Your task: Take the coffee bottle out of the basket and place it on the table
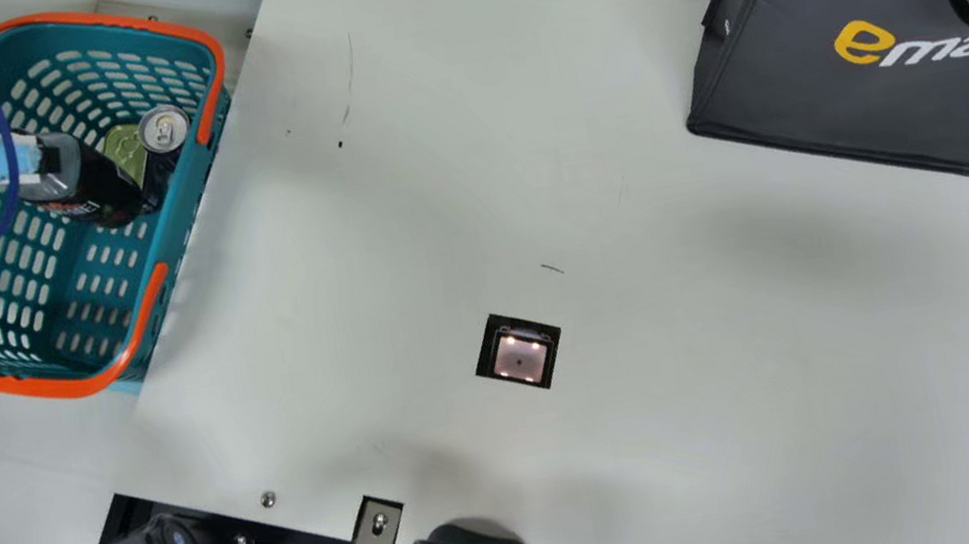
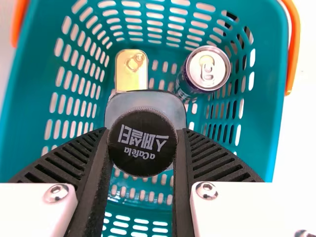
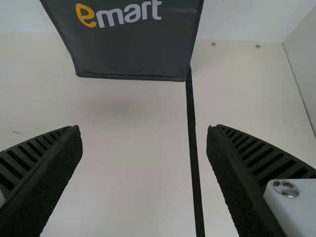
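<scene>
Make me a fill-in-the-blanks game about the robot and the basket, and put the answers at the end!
The left gripper is holding a ____.
The round cap under the wrist camera is coloured ____.
The basket has handles coloured ____.
Between its two fingers, the right gripper holds ____.

Missing words: bottle; black; orange; nothing.

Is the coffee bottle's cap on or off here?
On: the round black cap covers the top of the coffee bottle, between the fingers of the left gripper.
</scene>
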Robot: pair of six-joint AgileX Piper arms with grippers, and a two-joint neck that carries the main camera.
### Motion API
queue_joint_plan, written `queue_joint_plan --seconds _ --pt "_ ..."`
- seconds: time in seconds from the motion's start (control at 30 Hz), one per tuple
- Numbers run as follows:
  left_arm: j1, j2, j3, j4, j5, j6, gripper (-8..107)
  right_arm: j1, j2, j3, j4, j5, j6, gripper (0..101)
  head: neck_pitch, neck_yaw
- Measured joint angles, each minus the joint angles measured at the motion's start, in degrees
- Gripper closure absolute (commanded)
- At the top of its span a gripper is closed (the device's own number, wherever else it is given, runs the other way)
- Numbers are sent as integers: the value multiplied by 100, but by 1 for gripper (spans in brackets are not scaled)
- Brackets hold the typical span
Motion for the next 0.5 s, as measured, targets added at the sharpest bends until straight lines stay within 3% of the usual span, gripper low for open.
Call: queue_joint_plan --seconds 0.5 --pt "56 -462 -617 -1 677 -317 89 0 0 0 0 0 0 10 0 0"
